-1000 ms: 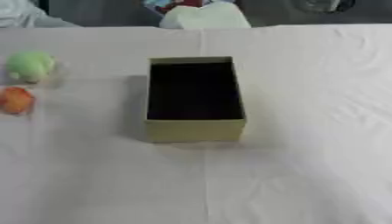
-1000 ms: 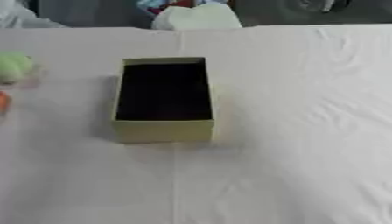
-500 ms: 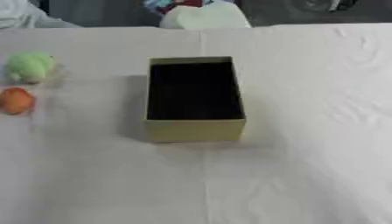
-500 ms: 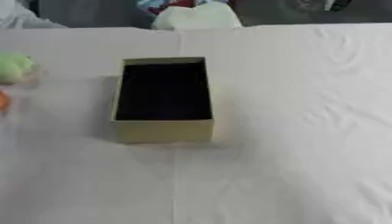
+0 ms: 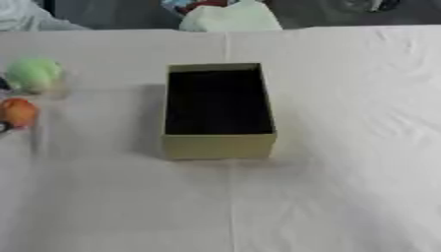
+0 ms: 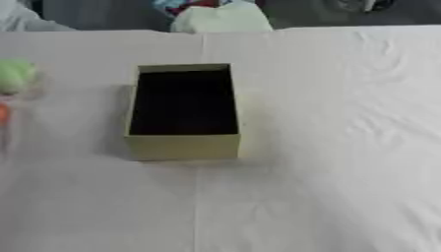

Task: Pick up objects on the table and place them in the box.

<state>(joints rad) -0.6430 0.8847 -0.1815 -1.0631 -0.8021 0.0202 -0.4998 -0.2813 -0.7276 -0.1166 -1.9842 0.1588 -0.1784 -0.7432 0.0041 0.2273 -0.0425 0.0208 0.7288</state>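
Two objects (image 5: 33,74) (image 5: 17,112) left of box (image 5: 219,145)

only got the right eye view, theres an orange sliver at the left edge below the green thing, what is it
Observer: The left eye view shows all of it: a small round orange object lying on the white cloth.
Operator: is it touching the green one
Observer: No. The green object lies farther from the robot, with a strip of cloth between them.
Operator: any hand coming in over there
Observer: Yes, the left hand's fingertips show at the left edge of the left eye view. Bare cloth separates both objects from the open box to their right.
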